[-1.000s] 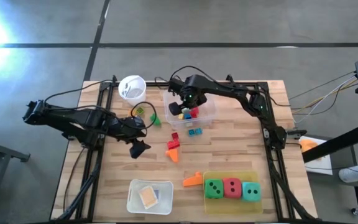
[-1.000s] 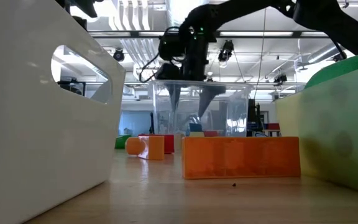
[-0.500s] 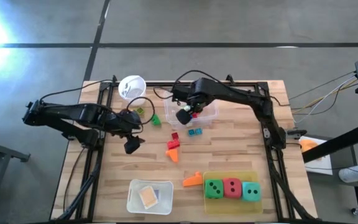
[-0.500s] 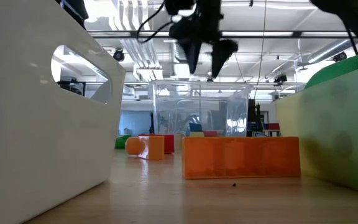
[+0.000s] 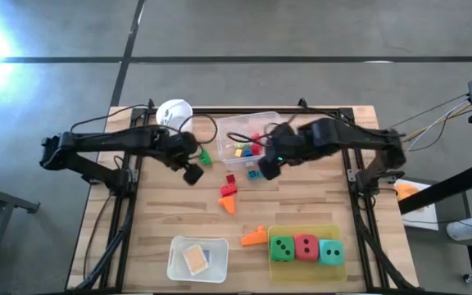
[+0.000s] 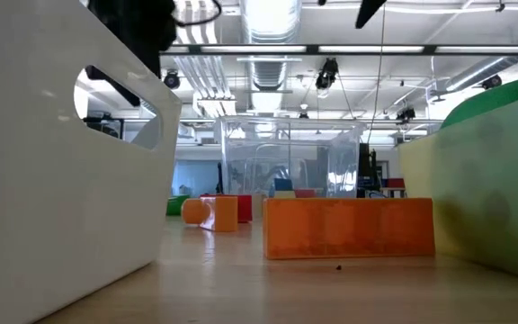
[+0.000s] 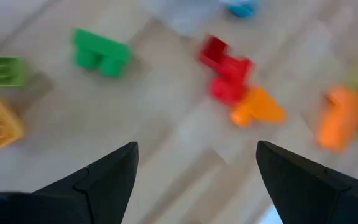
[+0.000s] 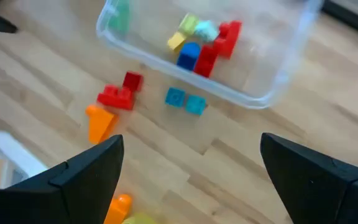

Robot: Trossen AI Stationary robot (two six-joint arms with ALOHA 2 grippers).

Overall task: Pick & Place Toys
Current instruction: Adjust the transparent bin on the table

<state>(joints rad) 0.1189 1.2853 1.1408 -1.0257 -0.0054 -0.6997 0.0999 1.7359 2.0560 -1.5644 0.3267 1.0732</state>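
Note:
Loose toys lie on the wooden table: a green block [image 5: 204, 156], a red block [image 5: 229, 185] beside an orange one [image 5: 229, 203], blue blocks [image 5: 256, 174] and an orange block [image 5: 254, 237]. More blocks [image 8: 201, 43] lie in the clear tub [image 5: 277, 131]. Three dice [image 5: 306, 247] sit in a yellow-green tray. My left gripper [image 5: 192, 175] hovers open left of the red block [image 7: 225, 78]. My right gripper [image 5: 267, 170] hangs open, high above the blue blocks [image 8: 185, 101] at the tub's near side.
A white cup [image 5: 173, 113] stands at the far left. A white tray [image 5: 179, 266] with an orange tile sits at the near edge. Cables trail off both arms. Bare wood shows between the red block and the near trays.
My right gripper has risen out of the clear tub and swung toward the table's near and right side, staying open. My left gripper has moved toward the far edge and right, nearer the green and red blocks, and has turned somewhat.

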